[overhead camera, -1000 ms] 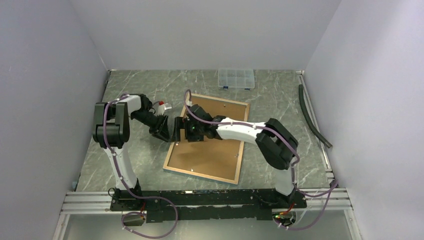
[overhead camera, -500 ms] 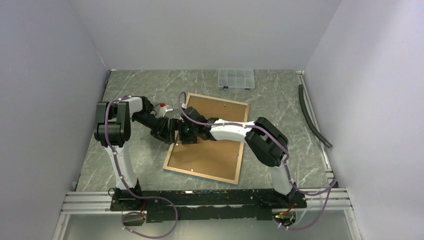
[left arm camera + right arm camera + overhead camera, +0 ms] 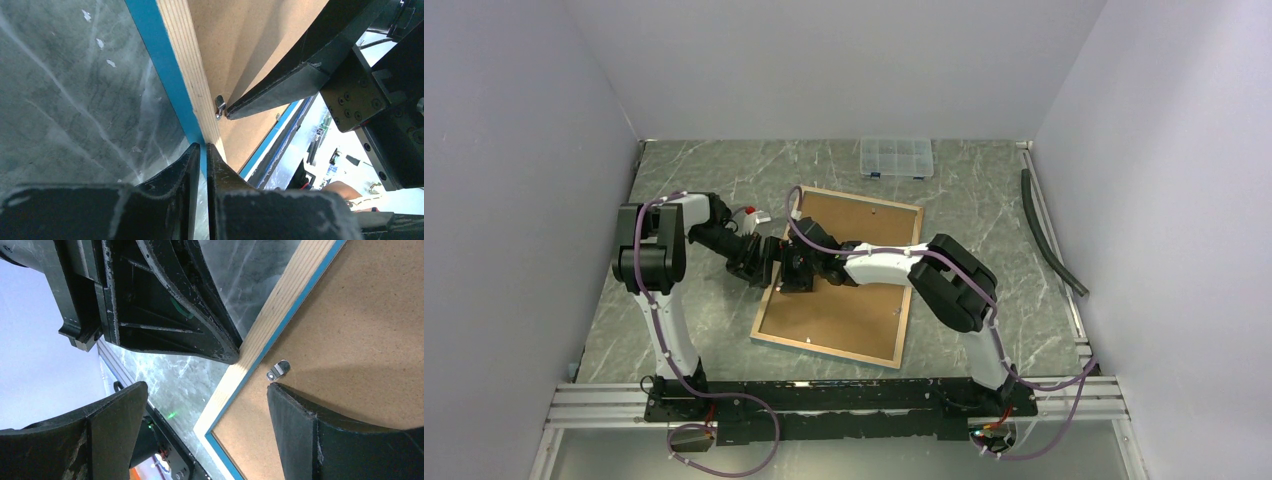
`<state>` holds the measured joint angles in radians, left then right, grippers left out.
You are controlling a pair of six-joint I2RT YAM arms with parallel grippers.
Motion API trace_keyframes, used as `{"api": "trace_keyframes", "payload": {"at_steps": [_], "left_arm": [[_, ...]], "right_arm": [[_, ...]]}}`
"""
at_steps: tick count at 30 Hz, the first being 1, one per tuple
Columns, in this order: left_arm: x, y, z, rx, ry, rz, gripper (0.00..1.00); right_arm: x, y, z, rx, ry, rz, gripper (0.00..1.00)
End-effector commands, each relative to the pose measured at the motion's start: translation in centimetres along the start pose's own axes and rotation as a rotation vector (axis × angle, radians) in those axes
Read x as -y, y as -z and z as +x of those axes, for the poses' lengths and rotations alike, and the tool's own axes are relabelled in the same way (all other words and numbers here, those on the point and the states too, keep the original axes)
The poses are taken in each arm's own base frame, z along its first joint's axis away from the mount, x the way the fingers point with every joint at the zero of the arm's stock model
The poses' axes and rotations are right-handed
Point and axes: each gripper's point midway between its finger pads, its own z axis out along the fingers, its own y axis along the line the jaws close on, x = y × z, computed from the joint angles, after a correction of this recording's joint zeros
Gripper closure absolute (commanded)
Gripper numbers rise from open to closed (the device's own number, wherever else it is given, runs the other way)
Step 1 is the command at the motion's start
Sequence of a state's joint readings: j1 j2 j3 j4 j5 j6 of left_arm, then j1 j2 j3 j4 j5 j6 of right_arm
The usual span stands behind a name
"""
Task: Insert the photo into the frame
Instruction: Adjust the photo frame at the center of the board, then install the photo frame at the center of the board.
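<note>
The frame (image 3: 824, 352) lies face down on the table, its tan rear rim and brown backing board (image 3: 844, 310) facing up. The photo is hidden. My left gripper (image 3: 769, 262) is shut, its tips against the outer left edge of the frame (image 3: 187, 65), where the blue border (image 3: 155, 55) shows; in its own view the left gripper (image 3: 203, 146) holds nothing. My right gripper (image 3: 794, 272) is open over the same edge. In its own view the right gripper (image 3: 207, 385) straddles the rim (image 3: 280, 300), one fingertip (image 3: 280, 395) right beside a small metal clip (image 3: 278, 370) on the board.
A clear compartment box (image 3: 896, 157) stands at the back. A dark hose (image 3: 1049, 235) lies along the right wall. A small white and red object (image 3: 749, 213) sits by the left arm. The aluminium rail (image 3: 824, 395) runs along the front.
My right gripper has moved slightly left at the frame's left edge, close to the left gripper. The left gripper has shifted slightly toward the frame.
</note>
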<state>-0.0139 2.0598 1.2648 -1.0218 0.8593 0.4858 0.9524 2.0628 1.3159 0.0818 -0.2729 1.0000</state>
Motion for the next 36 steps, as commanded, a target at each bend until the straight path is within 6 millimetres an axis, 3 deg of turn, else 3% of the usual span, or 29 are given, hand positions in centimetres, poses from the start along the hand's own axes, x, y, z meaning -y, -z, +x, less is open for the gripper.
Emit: {"api": "trace_keyframes", "payload": {"at_steps": [1,17,23,28,36], "left_arm": [[0.1,-0.6,0.2,-0.013,-0.066,-0.01,0.85],[0.4,-0.4,0.5,-0.016,-0.081,-0.009,0.87],[0.5,-0.3,0.6,-0.017,-0.086,-0.015,0.87],[0.4,-0.2,0.4,-0.015,-0.085,-0.018,0.88],[0.5,-0.3,0.3,-0.008,-0.077,-0.018,0.89]], "right_arm": [[1.0,-0.8,0.7,-0.018,-0.031,0.01,0.07],[1.5,-1.9,0.2,-0.019,-0.016,0.019,0.07],[-1.5,1.4,-1.1,0.016,0.06,-0.065,0.07],[0.0,2.9,-2.1,0.042,0.05,-0.034,0.07],[1.8,1.4,-1.7,0.009,0.029,-0.014,0.07]]}}
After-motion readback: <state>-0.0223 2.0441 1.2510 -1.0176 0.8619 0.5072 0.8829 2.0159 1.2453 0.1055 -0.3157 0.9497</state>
